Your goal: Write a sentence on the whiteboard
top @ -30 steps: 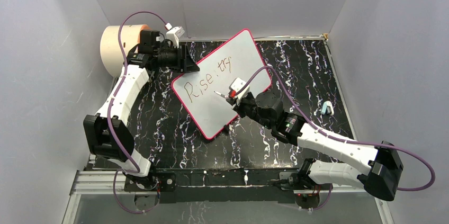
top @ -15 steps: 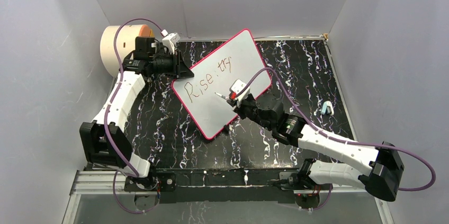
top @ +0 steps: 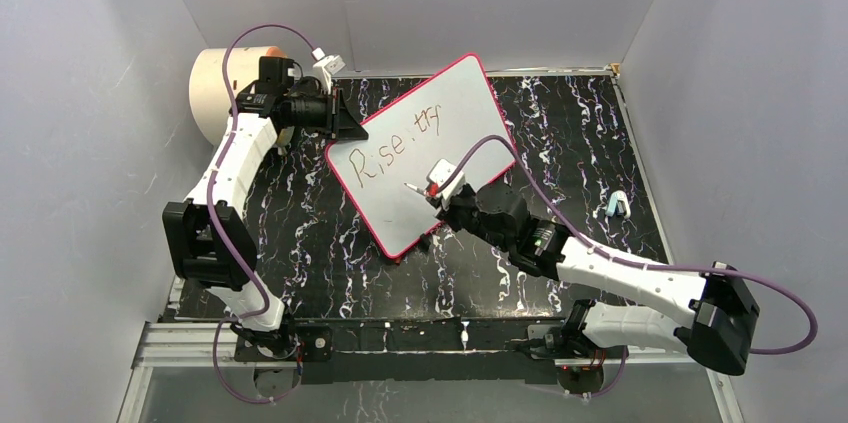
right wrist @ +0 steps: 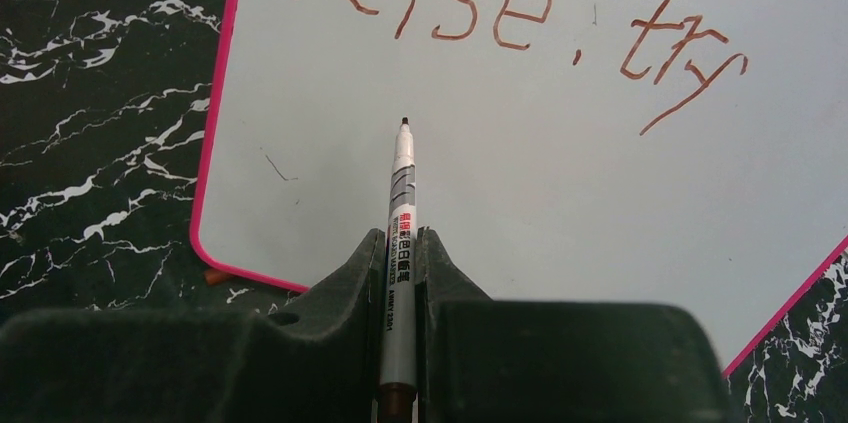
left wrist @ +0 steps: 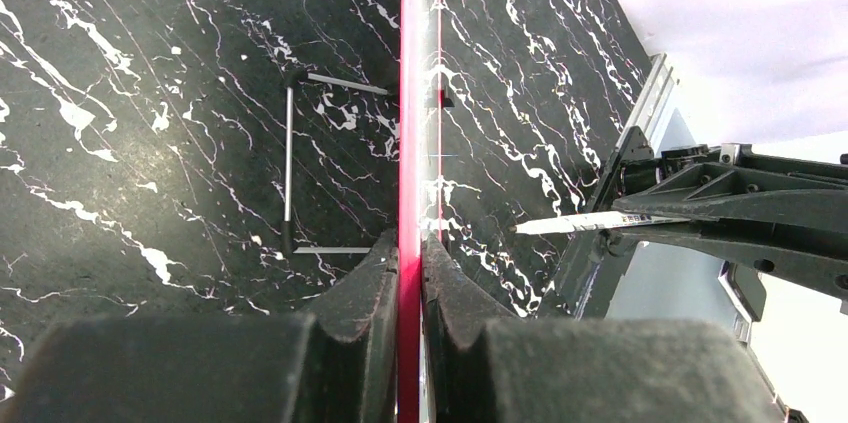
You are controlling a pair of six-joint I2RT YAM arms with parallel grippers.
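pink-rimmed whiteboard [top: 395, 208], sentence [top: 402, 143] reads "rise, try". left hand [left wrist: 408, 248] clamped on its rim. right hand [right wrist: 400, 243] clamped on marker [right wrist: 402, 183].

Black white-veined marble-patterned worktop [top: 330, 243], large pink-rimmed white rectangular whiteboard [top: 385, 213] propped aslant on it, small pale blue cap-like piece [top: 617, 205] I spot near its right edge, cream cylinder [top: 215, 93] beside its far-left corner

glossy smooth whiteboard [right wrist: 560, 173], black marble-look table [top: 320, 233] with dull sheen
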